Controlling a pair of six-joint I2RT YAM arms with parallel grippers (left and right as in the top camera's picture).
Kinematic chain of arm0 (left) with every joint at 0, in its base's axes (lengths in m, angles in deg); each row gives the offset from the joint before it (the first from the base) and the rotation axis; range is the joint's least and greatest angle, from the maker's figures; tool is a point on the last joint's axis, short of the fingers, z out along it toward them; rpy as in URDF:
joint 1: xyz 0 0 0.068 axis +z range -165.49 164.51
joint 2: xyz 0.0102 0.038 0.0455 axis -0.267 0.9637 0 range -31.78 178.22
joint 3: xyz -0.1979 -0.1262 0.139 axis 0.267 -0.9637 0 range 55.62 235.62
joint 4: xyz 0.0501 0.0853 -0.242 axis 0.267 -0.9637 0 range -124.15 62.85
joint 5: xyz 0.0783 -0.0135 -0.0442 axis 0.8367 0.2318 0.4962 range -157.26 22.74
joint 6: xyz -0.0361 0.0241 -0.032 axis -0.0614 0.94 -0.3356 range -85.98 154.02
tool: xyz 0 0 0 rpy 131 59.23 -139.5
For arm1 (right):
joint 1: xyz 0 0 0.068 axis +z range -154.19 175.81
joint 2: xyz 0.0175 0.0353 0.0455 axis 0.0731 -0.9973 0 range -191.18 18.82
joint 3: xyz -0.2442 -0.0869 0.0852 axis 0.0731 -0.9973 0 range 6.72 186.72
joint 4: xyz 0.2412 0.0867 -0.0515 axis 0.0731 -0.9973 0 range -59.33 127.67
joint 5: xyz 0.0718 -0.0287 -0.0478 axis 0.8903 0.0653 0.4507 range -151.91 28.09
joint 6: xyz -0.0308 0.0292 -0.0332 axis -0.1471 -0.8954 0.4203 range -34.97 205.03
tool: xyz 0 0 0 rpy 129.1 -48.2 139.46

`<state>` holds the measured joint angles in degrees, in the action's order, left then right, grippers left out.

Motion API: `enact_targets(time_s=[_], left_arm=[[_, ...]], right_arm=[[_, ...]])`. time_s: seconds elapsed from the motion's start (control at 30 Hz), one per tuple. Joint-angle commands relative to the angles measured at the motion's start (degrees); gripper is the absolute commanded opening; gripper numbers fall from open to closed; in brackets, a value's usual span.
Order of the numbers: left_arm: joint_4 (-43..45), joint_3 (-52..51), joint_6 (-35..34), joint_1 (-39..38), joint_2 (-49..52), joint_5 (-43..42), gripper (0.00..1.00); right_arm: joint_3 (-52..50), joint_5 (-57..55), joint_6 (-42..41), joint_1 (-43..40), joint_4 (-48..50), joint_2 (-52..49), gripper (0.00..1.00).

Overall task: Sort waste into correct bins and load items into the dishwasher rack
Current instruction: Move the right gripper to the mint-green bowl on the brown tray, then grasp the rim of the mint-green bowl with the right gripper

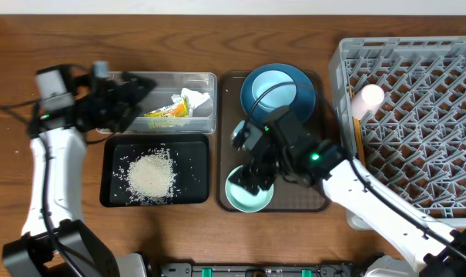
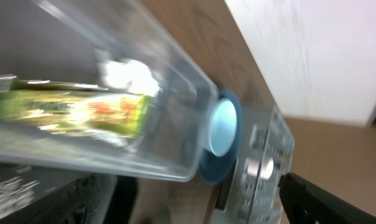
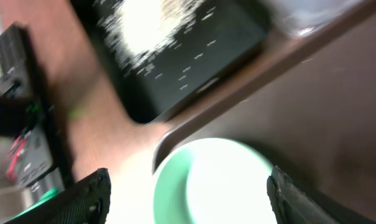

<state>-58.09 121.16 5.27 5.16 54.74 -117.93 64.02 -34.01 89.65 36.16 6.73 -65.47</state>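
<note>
My left gripper (image 1: 129,102) is open and empty at the left end of the clear tub (image 1: 206,123). The tub holds the snack wrapper (image 1: 167,112) and the white napkin (image 1: 196,98); both show in the left wrist view, wrapper (image 2: 69,112) and napkin (image 2: 128,74). Rice (image 1: 150,174) lies in the black tray (image 1: 113,192). My right gripper (image 1: 256,178) is open just above the mint-green bowl (image 1: 244,198), its fingers on either side of the bowl (image 3: 219,180). The light-blue bowl (image 1: 271,88) sits on the dark-blue plate (image 1: 306,92). The pink cup (image 1: 369,96) lies in the grey rack (image 1: 417,131).
The bowl and plate rest on a brown serving tray (image 1: 313,196) between the bins and the rack. A thin wooden strip (image 1: 357,135), perhaps the chopsticks, lies along the rack's left side. The black tray's corner shows in the right wrist view (image 3: 194,68).
</note>
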Motion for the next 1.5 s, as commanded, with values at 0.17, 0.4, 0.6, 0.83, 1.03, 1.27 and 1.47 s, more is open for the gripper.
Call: enact_targets(time_s=[0.17,0.4,0.6,0.83,1.03,1.27,1.47], left_arm=[[-3.5,0.3,-0.4,7.8,-0.1,-1.1,0.94],[-3.5,0.3,-0.4,8.3,-0.1,-1.1,0.94],[-3.5,0.3,-0.4,8.3,-0.1,-1.1,0.94],[-3.5,0.3,-0.4,8.3,-0.1,-1.1,0.94],[-3.5,0.3,-0.4,8.3,-0.1,-1.1,0.94],[-3.5,0.3,-0.4,8.3,-0.1,-1.1,0.94],[-3.5,0.3,-0.4,8.3,-0.1,-1.1,0.94]], right_arm=[[0.9,1.4,0.3,7.8,-6.2,0.0,0.66],[0.7,-10.9,0.3,15.0,-7.6,-0.1,0.61],[0.7,-17.0,0.3,18.5,-6.2,-2.7,0.55],[0.7,-18.5,0.1,18.8,-5.7,-8.6,0.45],[0.7,-18.9,0.2,18.8,-5.7,-9.4,0.32],[0.7,-18.9,0.2,18.8,-6.7,-9.4,0.24],[0.4,-18.9,0.2,18.8,-6.7,-9.4,0.27]])
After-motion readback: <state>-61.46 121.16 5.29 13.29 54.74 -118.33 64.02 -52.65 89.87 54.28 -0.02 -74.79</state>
